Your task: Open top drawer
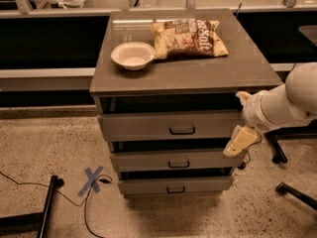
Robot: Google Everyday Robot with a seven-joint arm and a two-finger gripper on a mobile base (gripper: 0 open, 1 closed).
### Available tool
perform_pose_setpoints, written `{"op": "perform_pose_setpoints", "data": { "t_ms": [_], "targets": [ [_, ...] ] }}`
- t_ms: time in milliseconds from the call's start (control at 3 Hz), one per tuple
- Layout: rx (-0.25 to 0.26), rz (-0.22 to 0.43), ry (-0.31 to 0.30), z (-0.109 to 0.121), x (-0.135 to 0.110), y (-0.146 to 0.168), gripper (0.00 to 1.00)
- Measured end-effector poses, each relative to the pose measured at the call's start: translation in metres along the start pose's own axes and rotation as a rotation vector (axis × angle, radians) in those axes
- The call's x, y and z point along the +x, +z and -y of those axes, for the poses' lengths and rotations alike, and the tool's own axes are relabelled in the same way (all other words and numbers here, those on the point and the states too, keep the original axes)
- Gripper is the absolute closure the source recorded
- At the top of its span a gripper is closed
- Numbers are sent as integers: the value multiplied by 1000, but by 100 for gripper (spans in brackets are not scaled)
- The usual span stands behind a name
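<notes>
Grey top drawer [148,126]: handle [182,130] lay left of gripper [241,140];
Gripper: by drawer's right end; open, holding nothing

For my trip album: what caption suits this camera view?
Robot claw hangs by the right end of the top drawer, away from its black handle.

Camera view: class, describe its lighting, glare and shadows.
Camera view: warm, dim overall tint; a pale glare streak on the grey cabinet top behind the white bowl; deep shadow fills the gap above the large grey top drawer; the cream tool, by the right edge of the drawer fronts, is evenly lit.
</notes>
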State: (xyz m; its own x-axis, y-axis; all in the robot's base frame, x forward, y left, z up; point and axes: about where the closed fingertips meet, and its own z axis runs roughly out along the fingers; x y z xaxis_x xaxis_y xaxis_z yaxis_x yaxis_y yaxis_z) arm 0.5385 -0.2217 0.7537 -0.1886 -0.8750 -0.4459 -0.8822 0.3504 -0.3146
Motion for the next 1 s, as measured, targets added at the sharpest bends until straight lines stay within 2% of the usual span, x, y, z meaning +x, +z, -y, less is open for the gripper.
{"op": "perform_pose_setpoints", "data": {
  "t_ms": [333,667,1000],
  "targets": [
    [0,0,0,0,0,0,0],
    [28,-26,-43,0,2,12,0],
    [86,-91,-178,-4,9,39,0]
  ]
}}
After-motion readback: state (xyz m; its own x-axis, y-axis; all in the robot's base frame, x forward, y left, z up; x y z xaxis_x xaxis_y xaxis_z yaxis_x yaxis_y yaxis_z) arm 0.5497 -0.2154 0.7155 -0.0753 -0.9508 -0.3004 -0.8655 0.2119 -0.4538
